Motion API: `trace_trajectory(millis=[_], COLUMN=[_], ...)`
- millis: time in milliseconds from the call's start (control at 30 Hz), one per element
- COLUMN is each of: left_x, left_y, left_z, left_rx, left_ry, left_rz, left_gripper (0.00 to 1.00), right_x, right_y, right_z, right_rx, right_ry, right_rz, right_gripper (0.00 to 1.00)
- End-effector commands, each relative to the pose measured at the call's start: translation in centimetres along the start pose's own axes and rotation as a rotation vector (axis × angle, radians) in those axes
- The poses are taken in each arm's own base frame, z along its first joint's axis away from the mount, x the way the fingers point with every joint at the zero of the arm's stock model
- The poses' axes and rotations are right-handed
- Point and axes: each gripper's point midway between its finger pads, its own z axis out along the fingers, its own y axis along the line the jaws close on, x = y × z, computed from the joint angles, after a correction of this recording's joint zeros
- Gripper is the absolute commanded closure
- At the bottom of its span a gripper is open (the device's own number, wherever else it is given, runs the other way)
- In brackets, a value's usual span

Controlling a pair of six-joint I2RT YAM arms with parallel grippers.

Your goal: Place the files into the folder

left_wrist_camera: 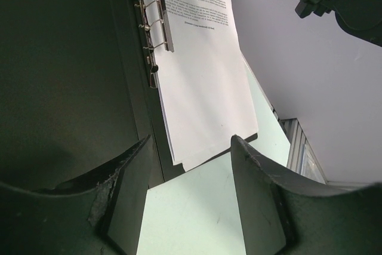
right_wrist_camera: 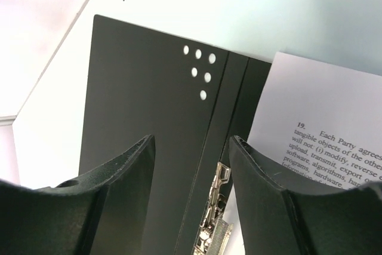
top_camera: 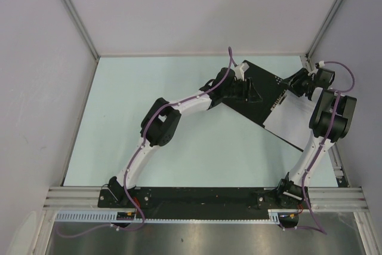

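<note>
- Left gripper (left_wrist_camera: 190,141): fingers spread apart with nothing between them. In the top view it sits over the folder's left cover; cannot tell whether it touches.
- Left arm stretches diagonally from the near-left base across the table (top_camera: 179,147) to the folder.
- Folder (top_camera: 262,108): lies open and flat at the far right of the table, rotated diagonally, black inside facing up. Small white dots (right_wrist_camera: 200,70) show on the left cover near the spine.
- Metal ring clip (left_wrist_camera: 158,22): runs along the folder's spine, just beside the left edge of the paper.
- Files (top_camera: 292,123): white paper lies flat on the folder's right half, sticking out past its far edge. The top sheet has black printed text at the end near the right gripper and is blank over the rest. How many sheets are in the stack cannot be told.
- A strip of the black cover shows past the paper's near edge in the left wrist view, with pale green table beyond it.
- Right gripper (right_wrist_camera: 191,140): fingers also apart and holding nothing. It hangs above the folder's far end, over the spine and clip, with the text sheet just to one side.
- Right arm rises from the near-right base and bends over the right edge of the folder.
</note>
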Motion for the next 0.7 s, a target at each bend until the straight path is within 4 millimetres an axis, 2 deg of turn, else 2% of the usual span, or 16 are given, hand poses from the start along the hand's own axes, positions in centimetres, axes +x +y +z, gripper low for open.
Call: trace_trajectory(millis=[0,167,300,433,667], left_x=[-1.1,-1.2,-1.1,-1.2,-1.1], left_y=[-1.9,-2.0,-1.9,-1.9,-1.9], left_z=[-0.1,-0.1,0.0,-0.1,0.0], left_rx=[0.059,0.061,0.062,0.062,0.058], left_ry=[-0.029,-0.034,-0.032,-0.028,-0.026], left_rz=[0.02,0.02,0.012,0.007,0.01], left_gripper=[0.4,0.4,0.4,0.34,0.33], right_x=[-1.5,-0.9,-0.3,-0.1,-0.5], right_y=[0.6,0.1,0.5,0.8,2.4], right_z=[0.1,0.5,0.8,0.9,0.3], right_rx=[-0.025,-0.031,-0.057,-0.082,-0.125], right_ry=[-0.029,-0.007,0.01,0.021,0.025], right_rz=[-0.038,-0.026,-0.021,-0.009,-0.012], right_gripper=[0.41,0.4,0.43,0.44,0.5])
